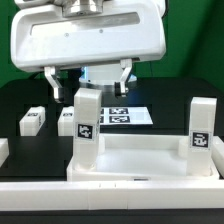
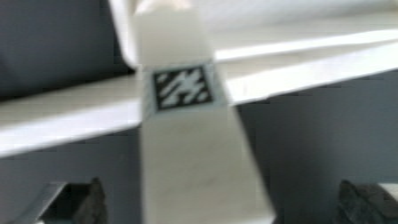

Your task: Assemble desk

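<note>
White leg (image 1: 86, 120) stands in a slab (image 1: 140, 162) corner; we see gripper (image 1: 88, 78) jaws wide apart over its top. Closing off-centre, we judge, could tilt or unseat it.

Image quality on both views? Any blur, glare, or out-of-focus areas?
Exterior view: fairly sharp, and the tag on the upright leg keeps crisp edges. The glossy arm casing is close to blown out against the black table. Wrist view: soft throughout; the tag on the leg is smeared and the fingertips are just dark blurs.
</note>
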Controlling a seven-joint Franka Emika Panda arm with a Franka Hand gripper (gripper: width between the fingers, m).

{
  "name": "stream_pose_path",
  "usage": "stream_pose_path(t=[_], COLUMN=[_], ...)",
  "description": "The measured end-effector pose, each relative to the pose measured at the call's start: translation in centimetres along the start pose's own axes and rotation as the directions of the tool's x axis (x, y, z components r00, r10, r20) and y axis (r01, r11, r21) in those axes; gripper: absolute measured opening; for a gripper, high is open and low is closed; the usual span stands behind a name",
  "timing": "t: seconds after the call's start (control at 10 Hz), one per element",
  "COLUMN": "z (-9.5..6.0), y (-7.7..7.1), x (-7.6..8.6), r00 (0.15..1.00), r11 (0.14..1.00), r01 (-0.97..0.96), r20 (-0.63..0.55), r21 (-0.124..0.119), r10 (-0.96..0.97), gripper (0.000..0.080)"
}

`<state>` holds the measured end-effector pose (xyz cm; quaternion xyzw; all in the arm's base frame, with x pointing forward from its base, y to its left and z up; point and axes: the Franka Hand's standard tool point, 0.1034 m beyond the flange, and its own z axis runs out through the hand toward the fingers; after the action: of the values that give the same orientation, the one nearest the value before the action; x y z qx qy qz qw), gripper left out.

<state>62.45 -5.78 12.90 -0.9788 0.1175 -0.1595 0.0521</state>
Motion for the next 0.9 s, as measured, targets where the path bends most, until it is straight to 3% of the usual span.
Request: stream_pose_path(t=[0.2,0.4,0.9], z=[0.3,0.3,1.0], y=[-0.2,-0.1,1.2], x=[-1.1,-1.0,-0.4], r00=[0.988,0.97,0.972], r11=[1.0,0.999,1.0], r01=[-0.016,-0.011,0.014], r20=[0.153,0.242,0.233], r21=[0.024,0.034,-0.017], r10=[0.012,0.002,-0.009], gripper=[0.0649,0.0649,0.0649])
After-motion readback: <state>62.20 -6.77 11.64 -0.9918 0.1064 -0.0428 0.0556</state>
